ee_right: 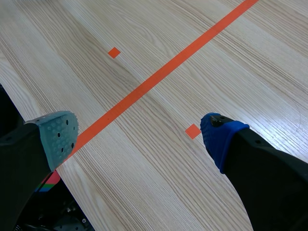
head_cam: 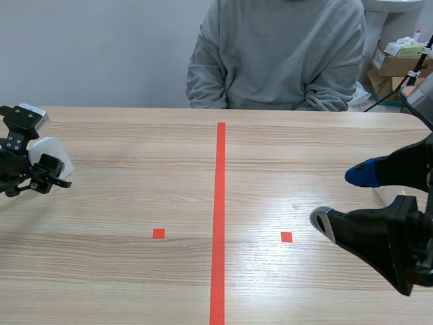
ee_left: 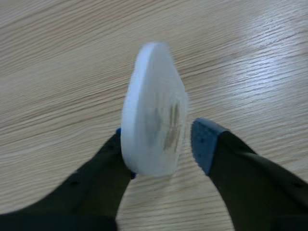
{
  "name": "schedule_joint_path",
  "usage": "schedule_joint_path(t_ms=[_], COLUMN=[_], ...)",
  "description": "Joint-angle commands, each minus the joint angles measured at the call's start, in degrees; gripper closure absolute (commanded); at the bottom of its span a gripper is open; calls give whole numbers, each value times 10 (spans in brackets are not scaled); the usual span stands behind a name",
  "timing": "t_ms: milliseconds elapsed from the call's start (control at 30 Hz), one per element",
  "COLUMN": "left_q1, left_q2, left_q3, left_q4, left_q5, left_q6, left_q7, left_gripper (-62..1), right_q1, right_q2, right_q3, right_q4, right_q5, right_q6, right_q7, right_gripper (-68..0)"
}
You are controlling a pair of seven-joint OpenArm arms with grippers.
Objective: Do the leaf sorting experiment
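We saw one white, translucent, rounded plastic piece (ee_left: 154, 110), smooth and teardrop-shaped with a brownish leaf-like mark inside it. It stood on edge within the left claw (ee_left: 161, 144) at the left edge of the pale, wood-grained bench (head_cam: 135, 183). That claw was opening and did not pinch it. The right claw (head_cam: 342, 200) hung spread wide over the bench's right side and held nothing. It showed one dotted grey-green pad and one blue. One orange-red tape line (head_cam: 219, 223) ran down the bench's middle, with two small squares (head_cam: 158, 233) (head_cam: 286, 237), one on either side. Across the bench sat one person in a grey sweatshirt (head_cam: 277, 54), with cardboard boxes (head_cam: 392, 64) beside a pale wall.
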State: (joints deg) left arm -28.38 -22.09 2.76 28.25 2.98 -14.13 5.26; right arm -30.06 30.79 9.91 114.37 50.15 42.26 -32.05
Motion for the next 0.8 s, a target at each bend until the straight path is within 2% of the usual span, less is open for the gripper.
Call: schedule_joint_path(t_ms=[0,267,400,467,600,700,767], left_q1=[-7,-7,-7,2,53,117,167], left_q2=[-5,-5,-6,-11,-34,-60,-73], left_q3=[-2,-2,-2,-2,-2,-6,-20], left_q4=[6,6,10,31,141,262,352], left_q5=[-6,-17,-20,-37,-94,-142,-176], left_q6=[1,1,-3,-26,-86,-139,-162], left_q7=[-10,-11,-10,-3,24,43,63], left_gripper=[-332,-542,-588,-605,-608,-607,-607], right_q1=[4,4,4,3,3,4,4], right_q2=[0,0,0,0,0,0,0], right_q3=[4,4,4,4,4,4,4], right_q4=[0,0,0,0,0,0,0], right_q5=[4,4,-1,-6,-9,-9,-9], right_q6=[5,5,5,5,5,5,5], right_q7=[9,9,9,8,6,7,7], right_gripper=[-519,-519,-519,-519,-519,-519,-519])
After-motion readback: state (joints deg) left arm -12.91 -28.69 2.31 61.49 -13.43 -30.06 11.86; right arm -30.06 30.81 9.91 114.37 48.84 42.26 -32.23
